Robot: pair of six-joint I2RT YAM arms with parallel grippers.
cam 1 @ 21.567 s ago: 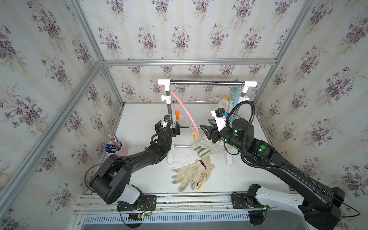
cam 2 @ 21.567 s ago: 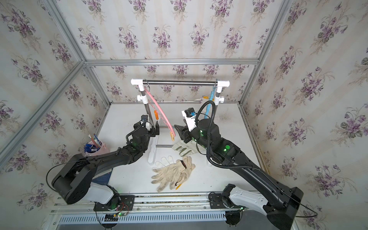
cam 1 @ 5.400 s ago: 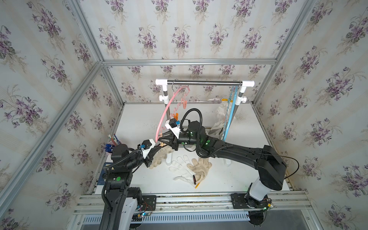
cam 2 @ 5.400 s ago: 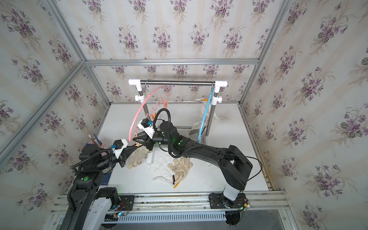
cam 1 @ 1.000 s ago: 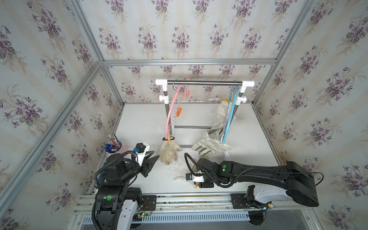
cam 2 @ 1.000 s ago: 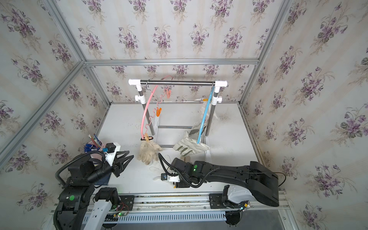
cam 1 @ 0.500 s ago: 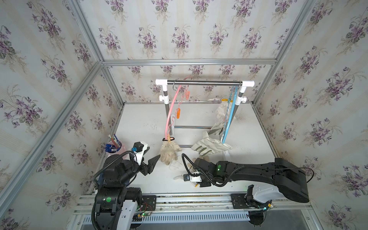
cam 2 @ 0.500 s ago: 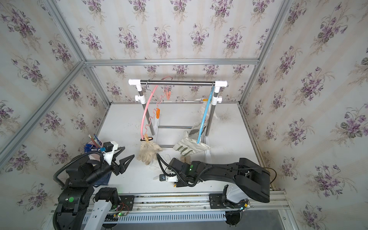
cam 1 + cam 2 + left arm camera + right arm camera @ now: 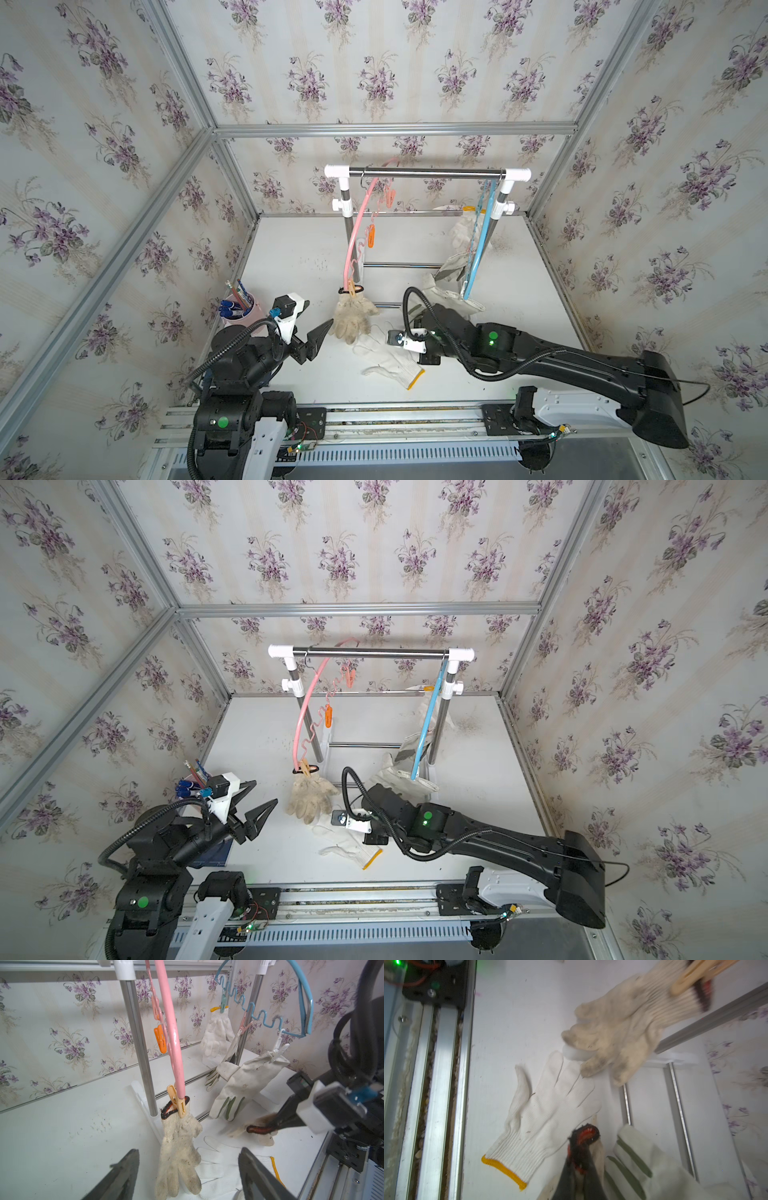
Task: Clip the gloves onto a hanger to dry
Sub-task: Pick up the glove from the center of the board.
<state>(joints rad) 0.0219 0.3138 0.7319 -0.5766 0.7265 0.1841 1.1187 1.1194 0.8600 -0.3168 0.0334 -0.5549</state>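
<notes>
Right pincer [image 9: 579, 1147], pinched on the dirty glove's red cuff [image 9: 584, 1132], should lift clear of the white glove [image 9: 542, 1109] beside it.

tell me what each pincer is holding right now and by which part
Right pincer: shut on a cream knit glove, pinched at its red-and-black cuff. Left pincer: open, holding nothing.
</notes>
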